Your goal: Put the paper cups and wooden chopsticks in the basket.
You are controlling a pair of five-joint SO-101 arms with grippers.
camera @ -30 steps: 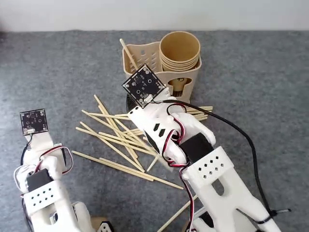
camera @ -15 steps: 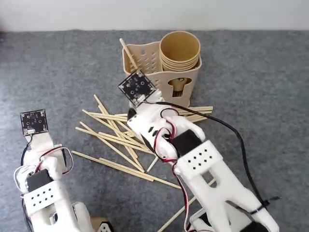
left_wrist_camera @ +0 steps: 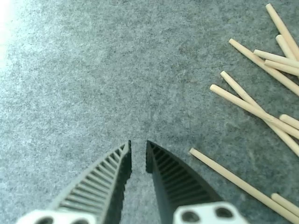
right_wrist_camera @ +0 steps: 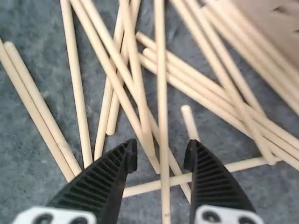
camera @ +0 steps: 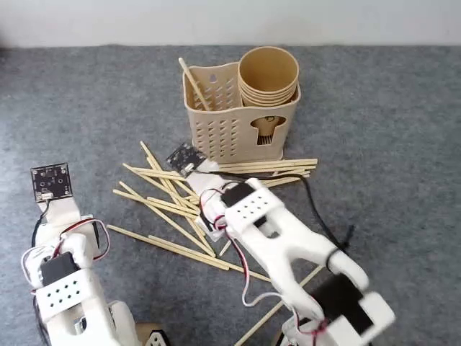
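— Right gripper [right_wrist_camera: 160, 149], item one: state?
— Released. Jaws spread, set low over the loose pile [camera: 166, 205]. One stick [right_wrist_camera: 160, 70] runs between them and nothing is pinched yet. Left gripper [left_wrist_camera: 138, 148]: jaws drawn almost together on nothing, over bare mat near the pile's edge.
— Continue by size.
— Grey mat [camera: 389, 144]: one, covers the table and carries everything listed. Basket [camera: 230, 133]: one, perforated, upright at the far side of the mat. Paper cups [camera: 268, 72]: one nested stack, standing in the basket's right compartment, with none seen outside it. Wooden chopsticks: one leaning stick [camera: 193, 83] in the left compartment. The others lie crossed and scattered on the mat in front of the basket, a few against its base and one apart, nearer the arms.
— Progress?
— Cups: judged complete. Chopsticks: barely begun, with one in and a dozen or more out.
— Next entry?
— Probably a close on the stick under the right jaws. It crosses others, so a neighbour may lift with it.
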